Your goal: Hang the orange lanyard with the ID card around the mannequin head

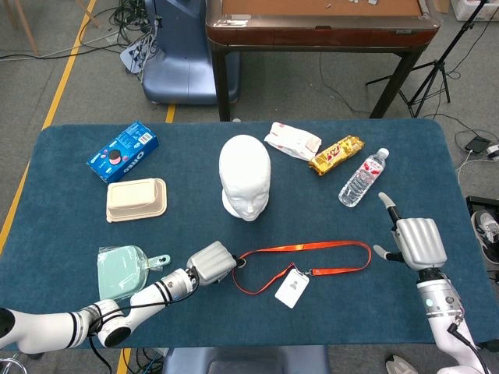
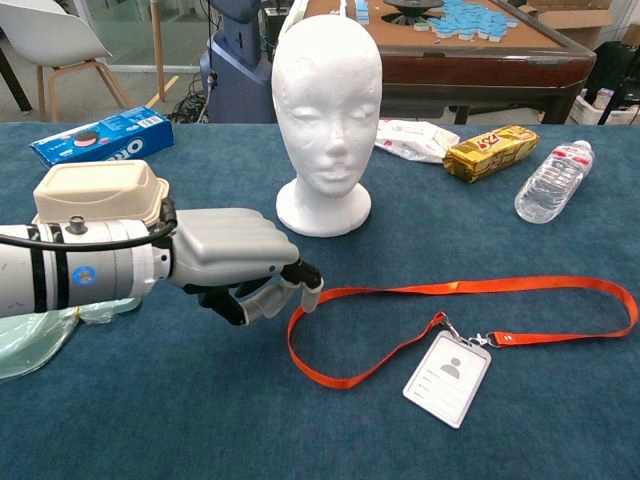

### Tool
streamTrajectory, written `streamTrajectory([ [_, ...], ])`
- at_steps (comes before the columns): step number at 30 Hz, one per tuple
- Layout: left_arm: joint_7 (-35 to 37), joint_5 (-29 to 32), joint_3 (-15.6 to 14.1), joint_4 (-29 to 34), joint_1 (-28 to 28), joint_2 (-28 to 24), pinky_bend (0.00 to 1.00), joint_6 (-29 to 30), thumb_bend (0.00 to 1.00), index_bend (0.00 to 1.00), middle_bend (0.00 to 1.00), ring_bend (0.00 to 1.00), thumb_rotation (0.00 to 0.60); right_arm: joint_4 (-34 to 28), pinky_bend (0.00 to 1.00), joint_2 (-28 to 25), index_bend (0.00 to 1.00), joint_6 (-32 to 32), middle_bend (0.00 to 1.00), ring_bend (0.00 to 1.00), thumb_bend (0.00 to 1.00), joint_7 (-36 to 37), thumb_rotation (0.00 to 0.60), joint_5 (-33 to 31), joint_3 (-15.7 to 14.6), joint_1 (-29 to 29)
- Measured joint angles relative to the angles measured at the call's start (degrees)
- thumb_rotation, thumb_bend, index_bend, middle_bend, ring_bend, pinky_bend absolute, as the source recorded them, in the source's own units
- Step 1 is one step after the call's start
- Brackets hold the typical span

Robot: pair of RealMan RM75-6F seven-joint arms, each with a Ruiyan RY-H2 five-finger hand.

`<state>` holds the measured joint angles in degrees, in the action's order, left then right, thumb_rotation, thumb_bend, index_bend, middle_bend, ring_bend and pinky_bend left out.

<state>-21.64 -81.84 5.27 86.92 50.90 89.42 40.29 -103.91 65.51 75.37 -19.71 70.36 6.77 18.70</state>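
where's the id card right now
The ID card lies flat on the blue table, front centre in the head view, clipped to the orange lanyard, right of the left hand.

Left robot hand (image 2: 232,258) fingers curl at lanyard (image 2: 470,288) end; grip not discernible. ID card (image 2: 448,378) print unreadable.

Lab: floor cables (image 1: 129,19), tripod (image 1: 437,66), taped lines (image 1: 58,86)
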Motion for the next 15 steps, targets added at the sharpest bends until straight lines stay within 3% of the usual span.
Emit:
streamTrajectory([
  [15, -8.1, 1.7, -1.6, 0.6, 1.9, 1.1, 0.71, 0.4, 0.72, 0.28, 0.53, 0.63, 0.6, 0.1, 0.92, -0.5, 0.0, 0.1, 0.9, 0.92, 0.04, 1.2, 0.6, 0.5, 0.1, -0.8],
])
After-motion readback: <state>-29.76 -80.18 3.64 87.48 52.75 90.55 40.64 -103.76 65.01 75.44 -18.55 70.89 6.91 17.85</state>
